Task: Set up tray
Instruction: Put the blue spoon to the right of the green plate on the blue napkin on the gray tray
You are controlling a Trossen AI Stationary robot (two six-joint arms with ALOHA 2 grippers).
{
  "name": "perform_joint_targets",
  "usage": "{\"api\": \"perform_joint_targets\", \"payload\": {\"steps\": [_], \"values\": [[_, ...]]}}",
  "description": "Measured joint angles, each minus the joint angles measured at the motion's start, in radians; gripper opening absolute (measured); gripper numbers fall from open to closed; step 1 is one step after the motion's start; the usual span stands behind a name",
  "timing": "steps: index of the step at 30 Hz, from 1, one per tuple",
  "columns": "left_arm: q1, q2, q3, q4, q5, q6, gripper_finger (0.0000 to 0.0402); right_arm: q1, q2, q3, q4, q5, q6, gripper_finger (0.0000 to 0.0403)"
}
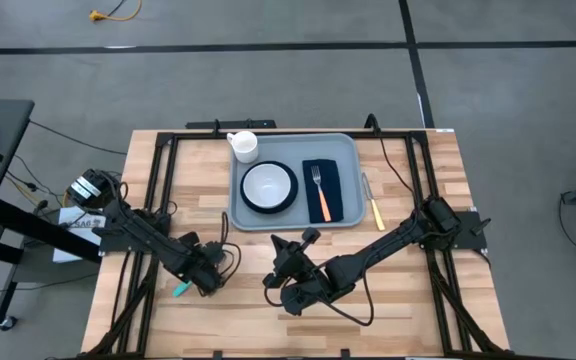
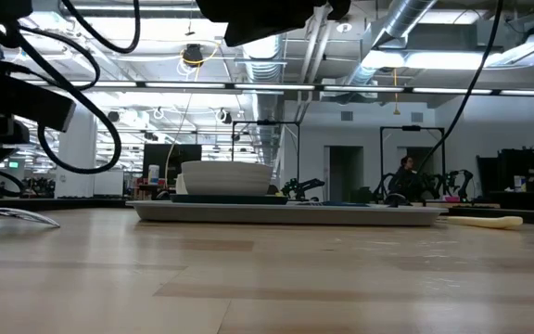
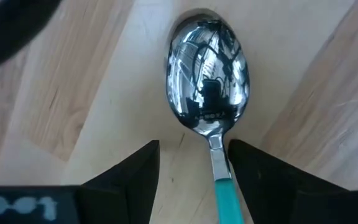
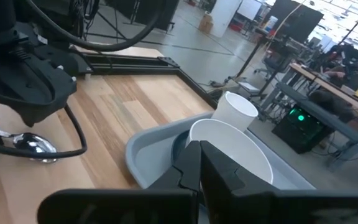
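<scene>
Low over the near-left of the wooden table (image 1: 218,195), the left gripper (image 3: 194,171), fingers (image 3: 132,171) spread to either side of a teal-handled spoon (image 3: 209,81) lying bowl-up on the wood (handle between the fingers, no contact visible). Seen from above, the same spoon's teal handle (image 1: 181,289) poking out just beside the left gripper (image 1: 206,276). A little to the right, near the table's middle front, the right gripper (image 1: 273,281), fingers pressed together with nothing between them, raised clear of the wood in the wrist view.

Beyond both arms, toward the far edge and centred on the table, the grey-blue tray (image 1: 348,150), flat on the wood. On it: a white bowl (image 1: 267,184) on a dark plate, a white cup (image 1: 244,146) at the far-left corner, and a dark napkin (image 1: 330,190) carrying a fork (image 1: 317,180) with an orange handle. Just right of the tray, off it, a yellow-handled knife (image 1: 372,202) on the bare wood.

Farther off, in the room behind, a seated person (image 2: 402,178) among desks and equipment.
</scene>
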Motion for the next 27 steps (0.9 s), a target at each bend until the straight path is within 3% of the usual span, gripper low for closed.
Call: {"api": "perform_joint_targets", "payload": {"steps": [5,12,21,27], "values": [[-0.009,0.007,0.012,-0.015,-0.011,-0.001,0.0171,0.000,0.000,0.000,0.000,-0.009,0.000,0.0000],[-0.037,0.014,0.024,-0.003,-0.033,-0.032,0.0018,0.000,0.000,0.000,0.001,-0.009,0.000,0.0000],[-0.066,0.019,0.047,-0.002,-0.069,-0.051,0.0007,0.000,0.000,0.000,0.001,-0.009,0.000,0.0000],[-0.083,0.022,0.154,-0.034,-0.069,-0.014,0.0009,0.001,0.000,0.000,0.020,-0.006,-0.049,0.0000]]}}
